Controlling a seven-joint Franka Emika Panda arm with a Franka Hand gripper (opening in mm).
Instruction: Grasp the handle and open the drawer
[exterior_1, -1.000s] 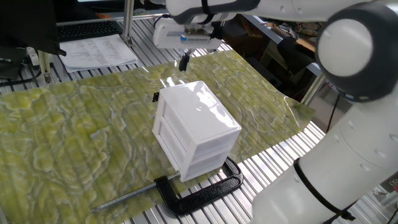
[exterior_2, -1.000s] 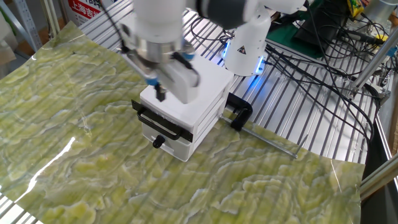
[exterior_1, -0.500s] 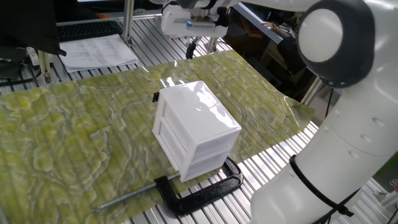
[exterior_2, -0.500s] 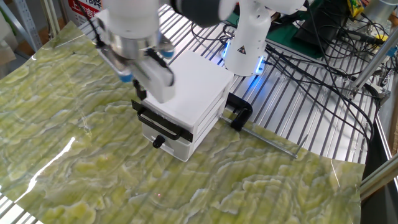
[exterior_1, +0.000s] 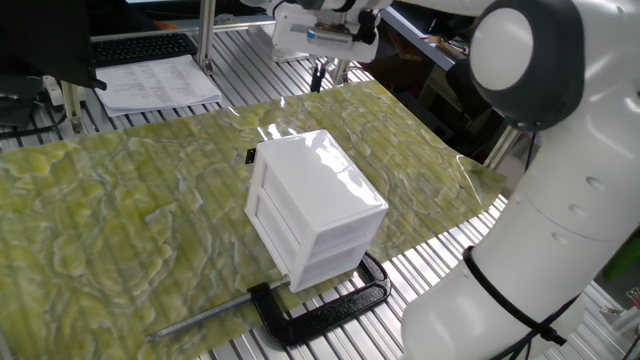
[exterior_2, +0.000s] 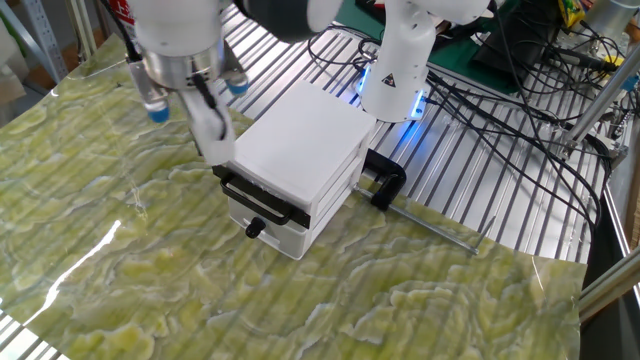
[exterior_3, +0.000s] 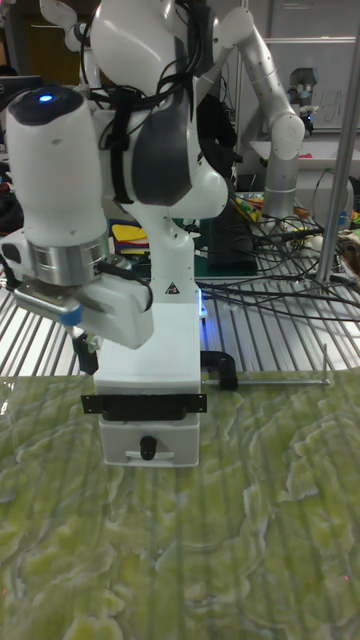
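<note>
**Gripper held off to one side of the box, drawer shut**

The white arm (exterior_3: 120, 150) is seen reaching over the worktop (exterior_2: 480, 180), a bed of metal slats partly covered by a green-yellow marbled mat (exterior_2: 150, 290). On the mat a glossy white box (exterior_2: 300, 150) is set, with its rear edge gripped by a large black clamp (exterior_1: 320, 305) whose long bar lies over the mat's edge.

In the lower part of the box front the drawer (exterior_3: 150, 443) is seated flush, fully closed. Above it a flat black bar (exterior_3: 144, 404) is fixed across the front. The handle (exterior_3: 148, 449), a tiny black knob, is carried at the middle of the drawer front, and nothing is touching it.

The gripper (exterior_2: 212, 140) is held beside the upper corner of the box, above the mat and well apart from the knob. In the tall fixed view it is shown level with the top of the box, at its side. Nothing is held in it; whether the fingers are apart or together cannot be told from these views.

Papers (exterior_1: 160, 82) are lying on the slats beyond the mat.
</note>
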